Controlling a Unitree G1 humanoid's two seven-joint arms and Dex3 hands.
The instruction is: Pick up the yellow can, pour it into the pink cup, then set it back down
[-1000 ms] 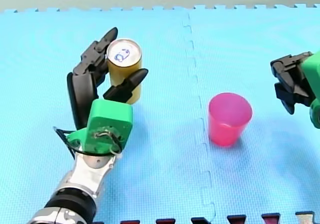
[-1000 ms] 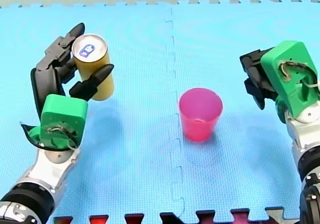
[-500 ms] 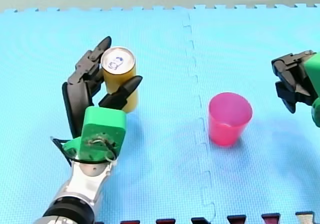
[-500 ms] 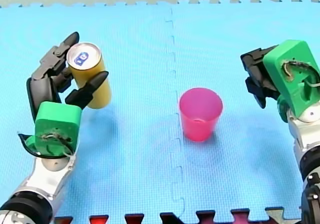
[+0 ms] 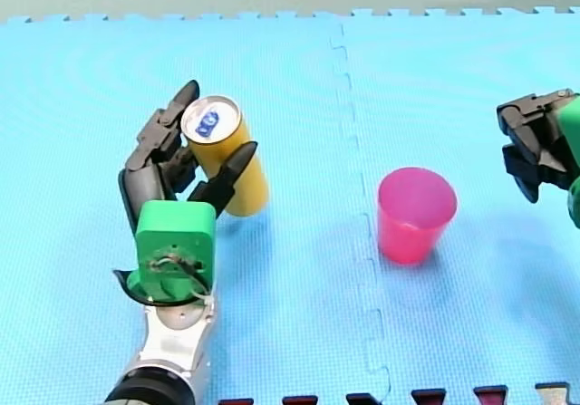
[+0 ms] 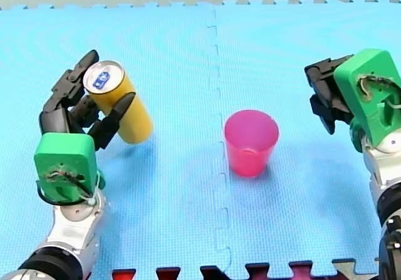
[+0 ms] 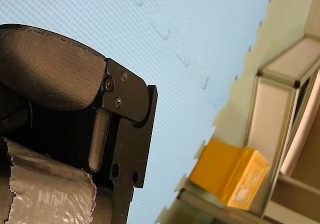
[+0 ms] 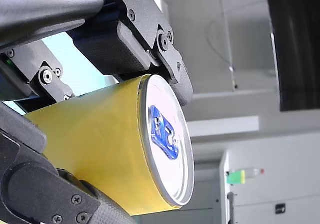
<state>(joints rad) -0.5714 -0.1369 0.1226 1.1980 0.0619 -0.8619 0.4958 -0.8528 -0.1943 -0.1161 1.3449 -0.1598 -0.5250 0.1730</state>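
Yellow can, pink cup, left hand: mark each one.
yellow can [image 5: 246,188], first head view, on its yellow side wall below the thumb.
pink cup [image 5: 415,224], first head view, on its outer wall.
left hand [image 5: 163,188], first head view, on the black palm; it grasps the can.

The left hand [image 5: 172,192] grips the tilted yellow can [image 5: 246,186] over the mat's [image 5: 299,314] left half. The pink cup [image 5: 415,215] stands upright right of the seam. The right hand [image 5: 536,147] is empty at the right edge.
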